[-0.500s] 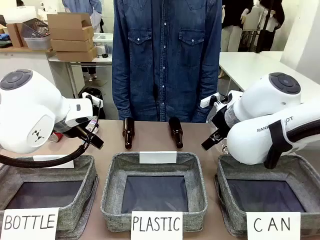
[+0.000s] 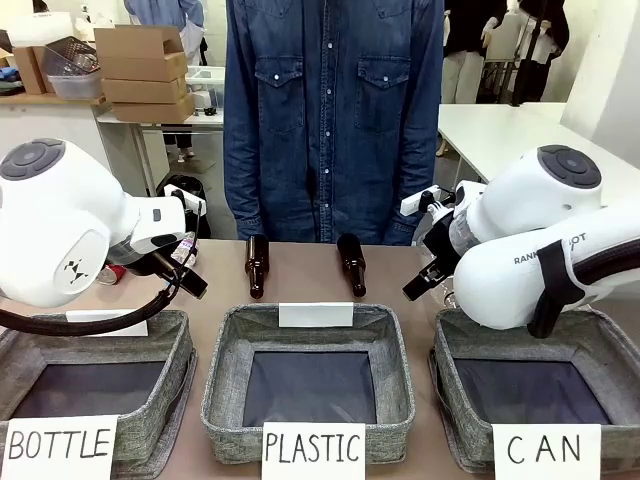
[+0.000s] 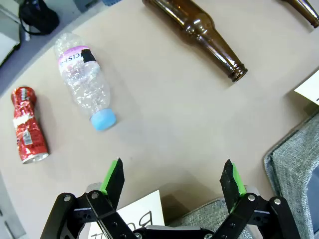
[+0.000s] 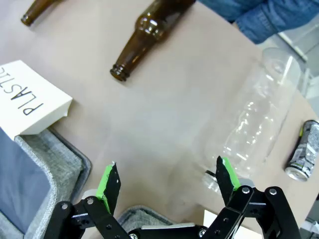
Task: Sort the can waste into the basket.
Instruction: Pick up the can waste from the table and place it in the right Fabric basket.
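Red can [image 3: 29,124] with white lettering, dark can [image 4: 303,151] with silver end, clear plastic bottle [image 3: 82,79] with blue cap and pink label, brown glass bottle [image 3: 199,30], grey fabric basket [image 2: 445,385] with dark floor and white black-lettered sign [image 2: 545,450], tan table [image 3: 174,109], blue denim shirt [image 2: 330,110].

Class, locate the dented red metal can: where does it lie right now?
In the left wrist view the dented red metal can lies on the tan table near the picture's left edge, beside the clear plastic bottle with a blue cap.
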Tool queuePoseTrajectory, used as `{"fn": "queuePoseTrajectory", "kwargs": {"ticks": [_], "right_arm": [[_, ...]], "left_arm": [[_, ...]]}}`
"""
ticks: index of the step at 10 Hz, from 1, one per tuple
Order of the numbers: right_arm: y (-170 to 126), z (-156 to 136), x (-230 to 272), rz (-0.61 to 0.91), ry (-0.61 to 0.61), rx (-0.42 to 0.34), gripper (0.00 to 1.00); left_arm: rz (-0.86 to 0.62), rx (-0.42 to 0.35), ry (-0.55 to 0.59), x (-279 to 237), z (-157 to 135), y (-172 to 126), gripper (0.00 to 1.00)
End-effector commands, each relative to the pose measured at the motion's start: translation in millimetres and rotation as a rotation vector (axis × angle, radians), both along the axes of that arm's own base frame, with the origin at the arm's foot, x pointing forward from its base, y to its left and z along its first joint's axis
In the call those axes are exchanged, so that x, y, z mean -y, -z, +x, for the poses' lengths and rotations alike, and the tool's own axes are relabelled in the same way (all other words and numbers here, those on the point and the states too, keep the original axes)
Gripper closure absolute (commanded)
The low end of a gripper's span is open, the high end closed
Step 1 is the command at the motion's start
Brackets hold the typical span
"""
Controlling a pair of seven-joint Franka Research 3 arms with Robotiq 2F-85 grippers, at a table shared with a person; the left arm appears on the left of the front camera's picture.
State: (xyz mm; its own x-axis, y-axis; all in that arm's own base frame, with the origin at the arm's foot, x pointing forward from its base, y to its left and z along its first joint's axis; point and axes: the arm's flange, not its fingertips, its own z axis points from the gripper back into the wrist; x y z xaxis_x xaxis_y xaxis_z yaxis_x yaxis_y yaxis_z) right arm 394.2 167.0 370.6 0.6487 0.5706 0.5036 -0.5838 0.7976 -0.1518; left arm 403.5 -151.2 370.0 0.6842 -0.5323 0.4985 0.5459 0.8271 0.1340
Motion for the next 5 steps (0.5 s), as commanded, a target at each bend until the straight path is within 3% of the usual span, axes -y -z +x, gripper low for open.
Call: {"fn": "queuePoseTrajectory", "kwargs": {"ticks": [1,5], "right_arm": [[-0.1,0.0,0.0,0.000,0.000,0.000,0.00],[0.0,0.0,0.0,0.000,0.000,0.000,0.00]], "left_arm": [[0.000,0.000,0.000,0.1,0.0,-0.1,0.00],[0.000,0.000,0.000,0.0,0.0,0.0,0.00]]}}
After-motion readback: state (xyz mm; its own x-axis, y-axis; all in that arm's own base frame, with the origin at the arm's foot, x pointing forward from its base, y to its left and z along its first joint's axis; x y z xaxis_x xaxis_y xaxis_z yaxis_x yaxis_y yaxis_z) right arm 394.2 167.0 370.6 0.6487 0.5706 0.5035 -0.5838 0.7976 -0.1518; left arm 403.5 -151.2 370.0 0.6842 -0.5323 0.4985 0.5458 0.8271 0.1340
